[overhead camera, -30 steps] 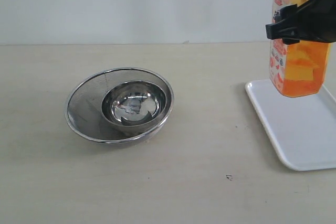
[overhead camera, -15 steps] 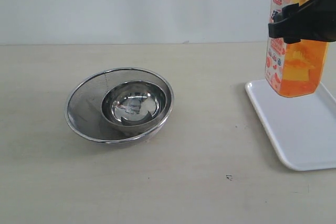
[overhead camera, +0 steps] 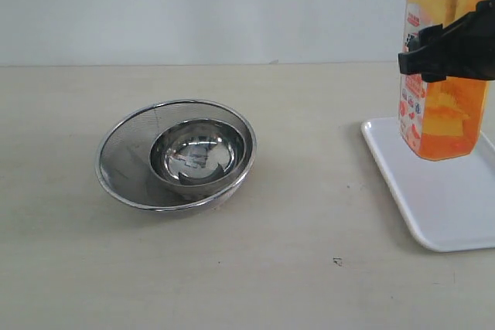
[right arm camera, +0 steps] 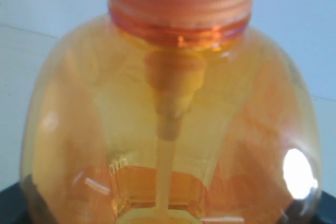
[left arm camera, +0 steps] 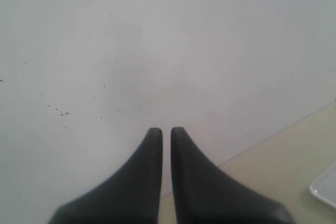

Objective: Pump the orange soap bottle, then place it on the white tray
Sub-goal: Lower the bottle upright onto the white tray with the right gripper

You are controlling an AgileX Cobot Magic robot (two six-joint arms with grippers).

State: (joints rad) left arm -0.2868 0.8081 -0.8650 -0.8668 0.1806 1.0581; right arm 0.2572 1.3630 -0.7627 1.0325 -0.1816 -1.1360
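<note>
"So, which step are we on?"

"Placing, I'd say. At the right edge of the frame the right pincer is clamped around the orange soap bottle, upright over the white tray and seemingly just clear of it. The left pincer is pinched narrow, empty. Next up: lower it straight, then let go."

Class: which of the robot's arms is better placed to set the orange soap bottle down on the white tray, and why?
Right. The right hand grips the orange soap bottle over the white tray, so it likely only needs lowering. The left hand is shut, empty, and faces a wall.
</note>
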